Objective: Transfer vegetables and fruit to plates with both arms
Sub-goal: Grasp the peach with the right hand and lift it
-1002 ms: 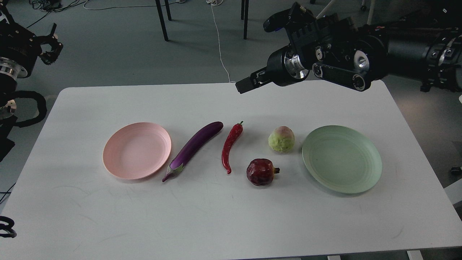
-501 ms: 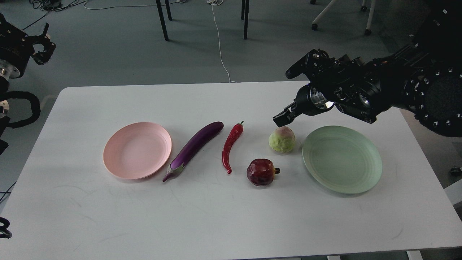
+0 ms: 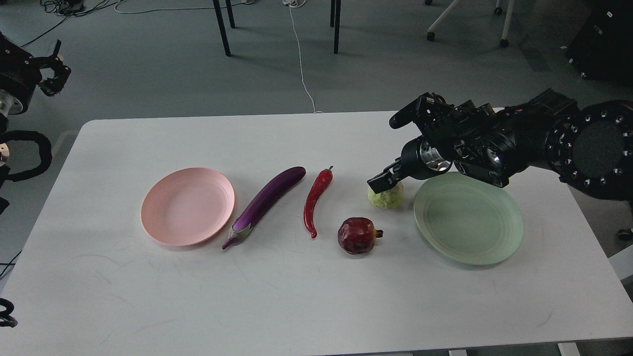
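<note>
Black right gripper (image 3: 383, 182), its opening impossible to judge, hangs over the yellow-green fruit (image 3: 386, 197) right of the counter's middle, beside the mint plate (image 3: 468, 217); centring before closing should prevent rolling.

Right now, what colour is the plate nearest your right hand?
Pale mint green, with faint concentric rings; it shows best in the head view, beside the right hand.

Grey-green floor (image 3: 148, 74) is lying behind the white table (image 3: 296, 296); black chair legs (image 3: 222, 27) and a white cable (image 3: 301, 64) are resting there.
</note>
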